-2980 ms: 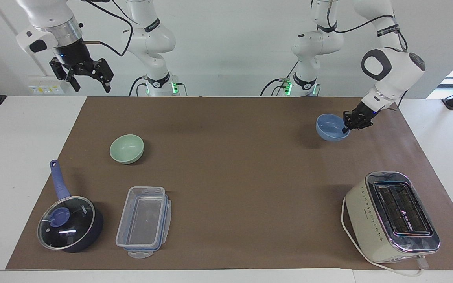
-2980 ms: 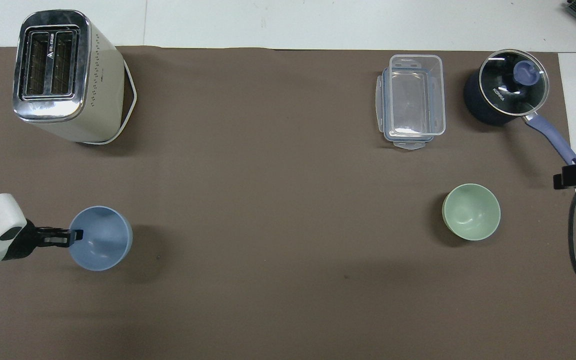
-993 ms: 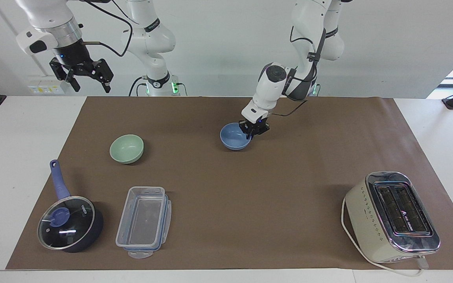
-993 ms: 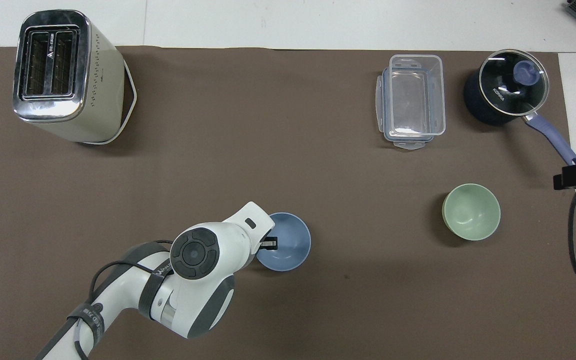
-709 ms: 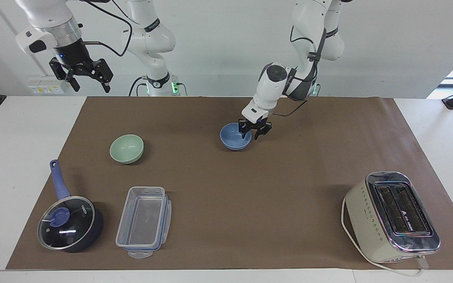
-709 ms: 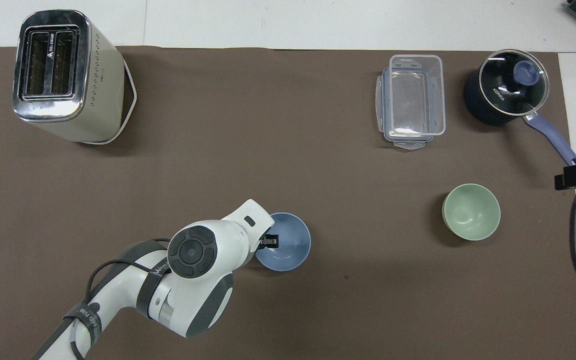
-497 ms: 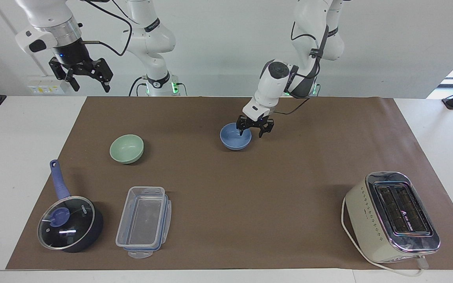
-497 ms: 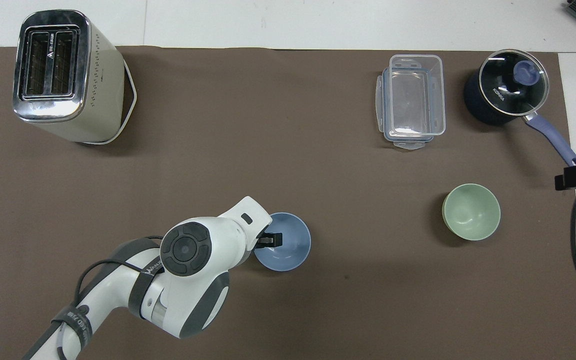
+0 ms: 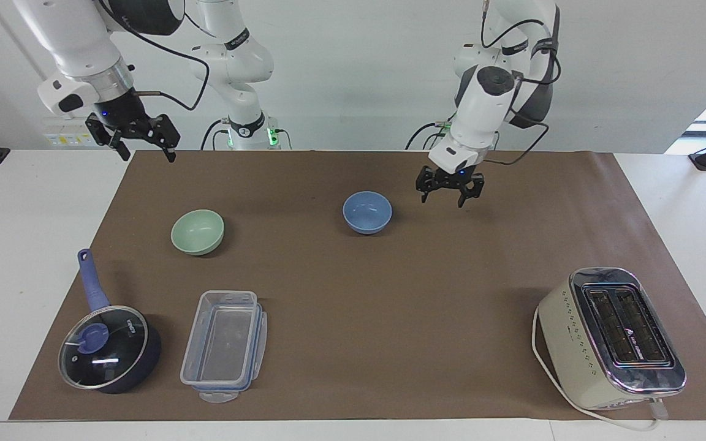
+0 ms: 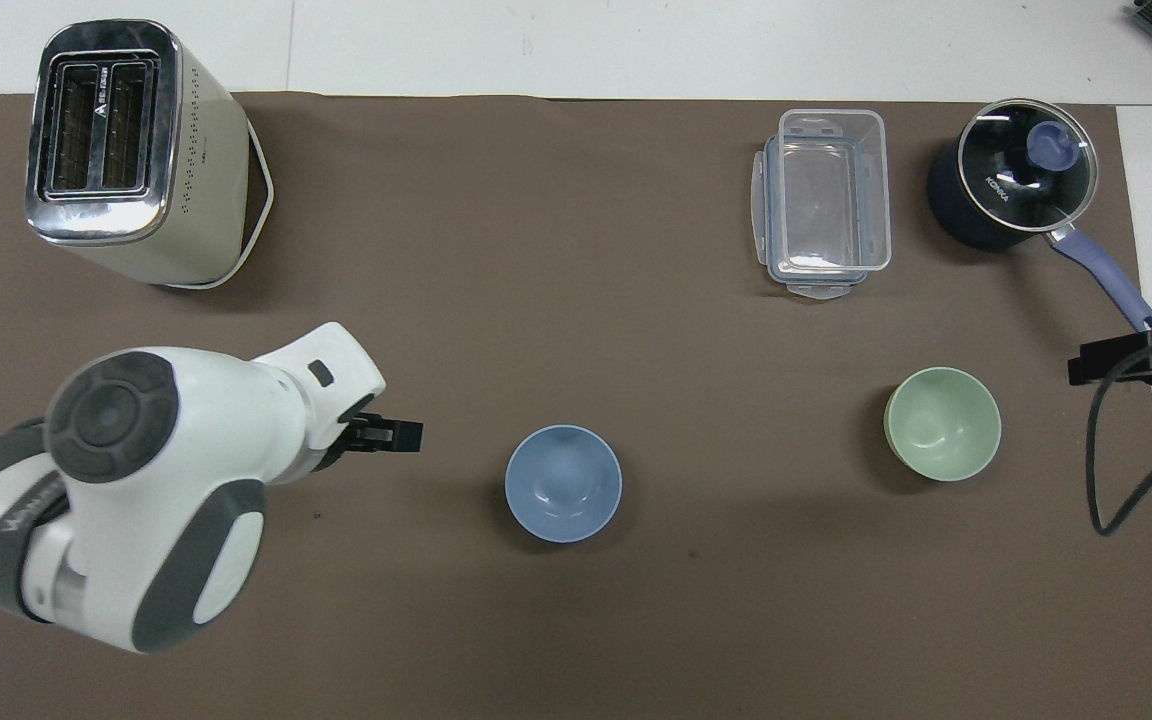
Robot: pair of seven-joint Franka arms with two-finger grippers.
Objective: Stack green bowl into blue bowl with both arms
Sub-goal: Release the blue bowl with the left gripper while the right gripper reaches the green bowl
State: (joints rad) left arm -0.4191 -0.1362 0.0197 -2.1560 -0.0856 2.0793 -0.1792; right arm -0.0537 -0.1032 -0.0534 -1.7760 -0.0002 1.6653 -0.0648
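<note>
Both arms are clad in white shells with grey joint caps. Black cables are strung along them, and silver rings sit above the black jaws.

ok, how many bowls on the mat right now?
2. The blue bowl sits mid-mat, empty. The green bowl sits toward the right arm's end, nearer the robots than the clear container. None look hidden.

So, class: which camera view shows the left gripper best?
The facing view: the left gripper hangs open over the brown mat, beside the blue bowl, both fingers visible. In the overhead view the arm hides all but its black tip.
</note>
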